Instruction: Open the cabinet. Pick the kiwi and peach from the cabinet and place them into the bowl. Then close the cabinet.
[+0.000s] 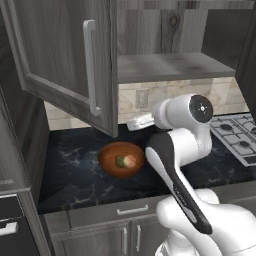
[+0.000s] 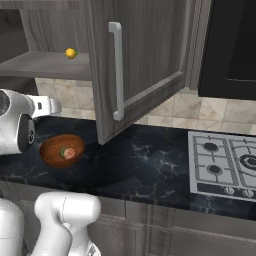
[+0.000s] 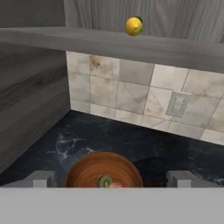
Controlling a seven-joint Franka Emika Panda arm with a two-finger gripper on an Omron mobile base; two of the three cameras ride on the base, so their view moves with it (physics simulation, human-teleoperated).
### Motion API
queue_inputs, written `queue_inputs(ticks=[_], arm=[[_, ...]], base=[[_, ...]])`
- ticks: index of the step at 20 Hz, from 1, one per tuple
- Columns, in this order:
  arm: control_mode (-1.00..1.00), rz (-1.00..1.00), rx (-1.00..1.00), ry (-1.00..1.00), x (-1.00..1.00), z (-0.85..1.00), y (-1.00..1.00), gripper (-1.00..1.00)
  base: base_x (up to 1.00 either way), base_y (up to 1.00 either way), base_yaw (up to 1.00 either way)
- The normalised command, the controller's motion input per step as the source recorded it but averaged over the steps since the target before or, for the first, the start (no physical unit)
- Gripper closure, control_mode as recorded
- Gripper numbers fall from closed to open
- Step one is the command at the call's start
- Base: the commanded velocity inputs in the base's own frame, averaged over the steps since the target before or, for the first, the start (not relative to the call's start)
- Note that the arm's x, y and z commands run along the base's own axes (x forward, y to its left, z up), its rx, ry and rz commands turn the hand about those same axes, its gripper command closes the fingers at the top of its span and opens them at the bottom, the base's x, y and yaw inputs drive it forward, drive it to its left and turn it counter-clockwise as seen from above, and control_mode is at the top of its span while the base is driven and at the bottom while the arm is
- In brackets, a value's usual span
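Hanging above the dark marble counter [image 1: 75, 170], the gripper [image 3: 113, 177] has its jaws spread wide and holds nothing; its two grey fingertips [image 3: 41, 178] flank the bowl [image 1: 121, 159] in the hand view. No writing or label can be read anywhere. The kiwi [image 1: 120, 161] and the peach [image 1: 130, 160] lie side by side inside the bowl, touching. Both doors of the cabinet [image 1: 65, 60] stand swung out over the counter, their lower edges above the bowl's level. A small yellow fruit [image 2: 71, 53] sits on the cabinet shelf [image 2: 45, 64]. Open counter lies between the bowl and the stove [image 2: 225, 165]. The forearm reaches toward the tiled wall [image 3: 131, 96]
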Motion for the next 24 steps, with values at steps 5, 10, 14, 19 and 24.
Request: queue_inputs(ticks=[5,10,14,19,24], arm=[[-1.0,0.03,0.01,-0.33,-1.0,1.0,-0.33,-1.0],[-1.0,0.01,0.04,-0.24,-1.0,1.0,-0.35,-1.0],[-1.0,0.05,0.05,-0.12,-0.95,0.64,-0.06,-1.0],[-1.0,0.1,0.04,-0.01,-0.64,0.14,0.34,-1.0],[-1.0,0.09,0.07,0.0,-0.13,0.0,0.61,-1.0]], base=[[0.0,0.0,0.0],[0.0,0.0,0.0],[0.0,0.0,0.0],[0.0,0.0,0.0],[0.0,0.0,0.0]])
